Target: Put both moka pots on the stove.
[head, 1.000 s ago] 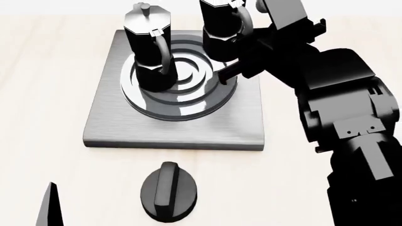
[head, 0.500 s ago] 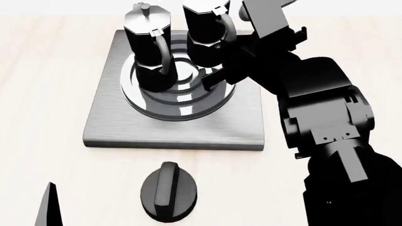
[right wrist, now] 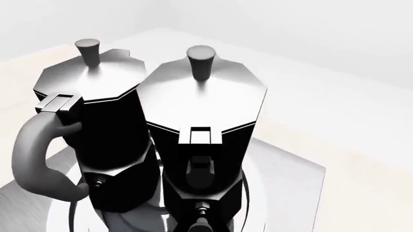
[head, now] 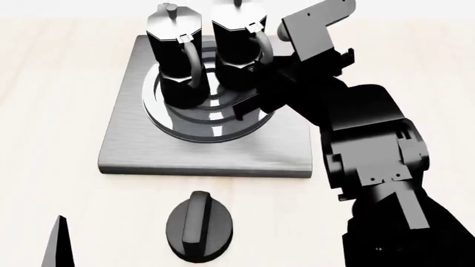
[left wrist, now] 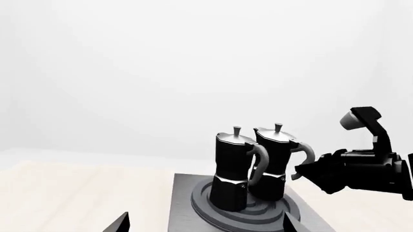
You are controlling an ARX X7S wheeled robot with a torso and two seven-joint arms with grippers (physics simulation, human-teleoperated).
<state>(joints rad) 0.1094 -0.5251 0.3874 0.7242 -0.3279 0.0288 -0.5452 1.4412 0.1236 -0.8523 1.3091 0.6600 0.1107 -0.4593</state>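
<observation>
right gripper (head: 256, 83) is closed on the handle of the second pot (head: 236, 41), so it sets down straight | first pot (head: 177, 53) stands just beside it, both on the stove (head: 208, 153) burner | left gripper: cannot tell | knob (head: 199, 225) sits on pale wood table (head: 52, 111) | plain white room

Both pots, the left pot (head: 177, 55) and the right pot (head: 236, 47), are showing glossy black faceted bodies, silver-grey lids with grey knobs, and dark handles reading grey where lit. The stove (head: 133, 144) is displaying brushed grey metal with fine horizontal streaks; its burner (head: 211, 125) is showing concentric dark and light grey rings. The dial (head: 199, 226) is appearing solid black. The table (head: 52, 100) is presenting pale beige woodgrain. The right arm (head: 371, 144) is rendering black.
</observation>
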